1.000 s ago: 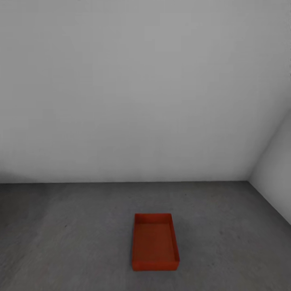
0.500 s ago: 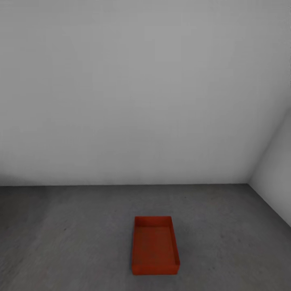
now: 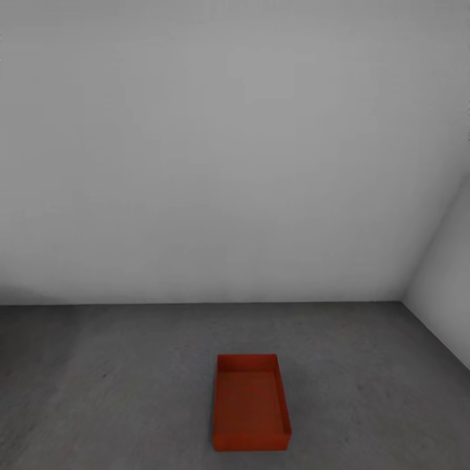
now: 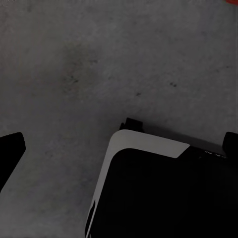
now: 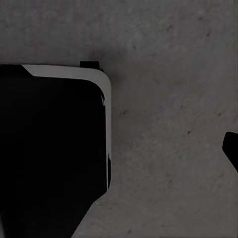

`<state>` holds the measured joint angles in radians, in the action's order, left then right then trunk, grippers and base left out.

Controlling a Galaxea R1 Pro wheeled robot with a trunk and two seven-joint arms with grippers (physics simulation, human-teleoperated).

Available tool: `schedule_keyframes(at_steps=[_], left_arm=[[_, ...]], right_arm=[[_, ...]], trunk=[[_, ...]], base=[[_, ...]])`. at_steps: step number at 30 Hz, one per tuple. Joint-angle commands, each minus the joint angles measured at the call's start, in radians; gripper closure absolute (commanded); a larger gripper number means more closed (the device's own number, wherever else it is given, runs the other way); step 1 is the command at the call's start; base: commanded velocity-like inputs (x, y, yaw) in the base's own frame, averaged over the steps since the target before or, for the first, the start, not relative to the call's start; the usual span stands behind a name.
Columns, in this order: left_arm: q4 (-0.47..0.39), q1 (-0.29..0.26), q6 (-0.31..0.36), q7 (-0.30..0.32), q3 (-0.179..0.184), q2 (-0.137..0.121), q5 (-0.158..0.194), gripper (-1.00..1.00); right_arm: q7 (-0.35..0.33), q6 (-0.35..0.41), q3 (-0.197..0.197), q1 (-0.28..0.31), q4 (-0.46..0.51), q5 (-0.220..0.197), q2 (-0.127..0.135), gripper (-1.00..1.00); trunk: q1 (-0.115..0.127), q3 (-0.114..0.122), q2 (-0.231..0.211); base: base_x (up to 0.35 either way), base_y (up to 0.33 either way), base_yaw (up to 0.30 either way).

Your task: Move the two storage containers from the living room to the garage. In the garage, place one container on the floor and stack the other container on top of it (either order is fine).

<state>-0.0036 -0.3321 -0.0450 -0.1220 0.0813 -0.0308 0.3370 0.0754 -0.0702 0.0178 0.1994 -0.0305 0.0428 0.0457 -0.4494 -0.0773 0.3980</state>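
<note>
One orange-red storage container (image 3: 251, 403) stands open-topped and empty on the dark-grey concrete floor (image 3: 117, 385) of the garage, a short way out from the white back wall. Nothing is stacked on it or touching it. In the left wrist view my left gripper (image 4: 120, 148) hangs over bare floor, its dark fingertips (image 4: 10, 153) wide apart and holding nothing. A sliver of orange-red (image 4: 233, 1) shows at that view's edge. In the right wrist view my right gripper (image 5: 119, 148) is also over bare floor. One fingertip (image 5: 232, 148) shows at the frame's edge, and the other is lost against my dark base.
White walls meet in a corner (image 3: 403, 297) at the far right. My black, white-edged base (image 4: 163, 193) lies under both wrists, also seen as the base (image 5: 49, 148) in the right wrist view. Concrete stretches on all sides of the container.
The whole head picture has slid down a little, so the camera moved. The container keeps its place on the floor.
</note>
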Motion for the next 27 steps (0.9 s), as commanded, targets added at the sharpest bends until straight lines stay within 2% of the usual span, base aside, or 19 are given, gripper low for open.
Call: schedule_keyframes(at_steps=[1, 9, 18, 20, 23, 27], left_arm=[[0.001, -0.001, -0.003, -0.002, 0.008, 0.0, 0.008, -1.0], [0.001, -0.001, -0.003, -0.002, 0.009, 0.0, 0.008, -1.0], [0.0, -0.001, -0.003, -0.002, 0.006, 0.001, 0.011, -1.0], [0.0, -0.001, -0.002, -0.002, 0.004, 0.007, 0.011, -1.0], [0.002, -0.001, 0.005, -0.002, 0.004, 0.032, 0.015, -1.0], [0.004, 0.019, 0.014, -0.001, 0.005, 0.044, 0.016, -1.0]], right_arm=[[0.003, -0.006, 0.002, 0.002, -0.003, 0.004, 0.0, -1.0], [0.003, -0.006, 0.002, 0.002, -0.003, 0.001, -0.007, -1.0], [0.003, -0.008, 0.005, 0.002, -0.003, -0.001, -0.002, -1.0], [0.003, -0.007, 0.005, 0.002, -0.003, -0.001, -0.005, -1.0], [0.003, -0.007, 0.005, 0.002, -0.003, -0.002, -0.007, -1.0], [0.003, -0.007, 0.006, 0.002, -0.003, -0.002, -0.004, -1.0]], trunk=[[-0.001, -0.001, 0.002], [-0.001, 0.012, 0.002], [-0.001, 0.026, 0.002], [-0.001, 0.029, 0.002], [-0.001, 0.034, 0.002], [-0.001, 0.04, 0.002]], base=[[0.0, 0.0, 0.0], [0.0, 0.0, 0.0], [0.0, 0.0, 0.0], [0.0, 0.0, 0.0], [0.0, 0.0, 0.0], [0.0, 0.0, 0.0]])
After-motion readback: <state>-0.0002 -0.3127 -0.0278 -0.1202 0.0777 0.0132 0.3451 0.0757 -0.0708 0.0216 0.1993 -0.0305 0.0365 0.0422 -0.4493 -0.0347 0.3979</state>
